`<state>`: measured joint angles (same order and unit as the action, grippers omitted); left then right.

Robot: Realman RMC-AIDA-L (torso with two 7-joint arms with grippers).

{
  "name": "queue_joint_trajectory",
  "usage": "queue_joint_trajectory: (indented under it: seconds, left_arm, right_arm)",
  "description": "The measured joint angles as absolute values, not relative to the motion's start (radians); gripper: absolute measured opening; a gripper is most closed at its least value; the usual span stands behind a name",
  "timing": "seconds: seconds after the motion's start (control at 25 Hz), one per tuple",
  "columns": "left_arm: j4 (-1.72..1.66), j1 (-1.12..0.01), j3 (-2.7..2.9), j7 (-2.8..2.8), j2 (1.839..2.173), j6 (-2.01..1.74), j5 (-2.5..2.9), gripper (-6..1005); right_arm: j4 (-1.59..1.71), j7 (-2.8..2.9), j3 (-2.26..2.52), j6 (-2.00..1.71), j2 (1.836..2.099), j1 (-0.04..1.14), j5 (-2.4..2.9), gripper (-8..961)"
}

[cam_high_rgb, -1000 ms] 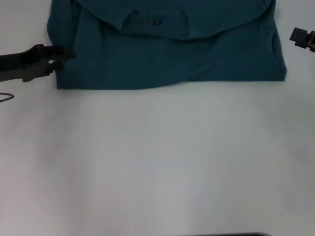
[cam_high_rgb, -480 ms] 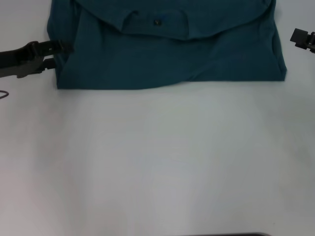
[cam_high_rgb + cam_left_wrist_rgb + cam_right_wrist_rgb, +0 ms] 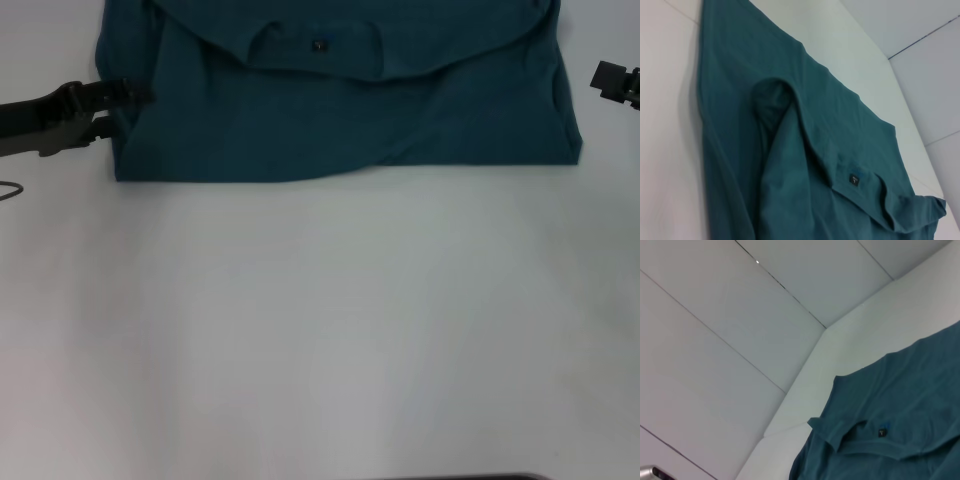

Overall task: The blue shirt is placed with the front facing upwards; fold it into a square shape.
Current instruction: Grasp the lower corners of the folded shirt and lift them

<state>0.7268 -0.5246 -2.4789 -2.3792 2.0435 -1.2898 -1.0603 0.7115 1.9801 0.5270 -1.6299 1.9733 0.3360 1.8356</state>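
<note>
A: So, where do we stand? We see the blue shirt (image 3: 340,110) lying at twelve o'clock on the white table (image 3: 320,330), already doubled into a wide band, its near edge straight and its small dark neck tag (image 3: 319,45) showing on the turned-over collar flap.

B: And we have the left gripper (image 3: 125,108) at nine o'clock of that band, right against its left edge. Its jaws look parted, both fingers above the hem, though we cannot say for sure from the head view whether any cloth sits between them.

A: The right gripper (image 3: 615,80)?

B: It hangs at three o'clock, apart from the shirt's right edge. We see too little of it to tell how its jaws stand.

A: What worries us from here?

B: We judge the band must be folded sideways to make a square. If we close the left jaws on only the top layer, the layers could slide apart and the collar flap could spill open. If only one arm lifts, the far side could drag and skew that straight near edge. A shallow bite on the hem could also slip free mid-fold.
</note>
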Motion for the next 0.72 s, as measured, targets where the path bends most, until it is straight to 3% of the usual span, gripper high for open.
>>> queue_joint_trajectory:
  seconds: [0.72]
  left_arm:
    - [0.765, -0.526, -2.480, -2.389, 2.059, -1.303, -1.069, 886]
  right_arm:
    - [0.710, 1.991, 0.518, -1.631, 1.973, 0.337, 1.853, 766]
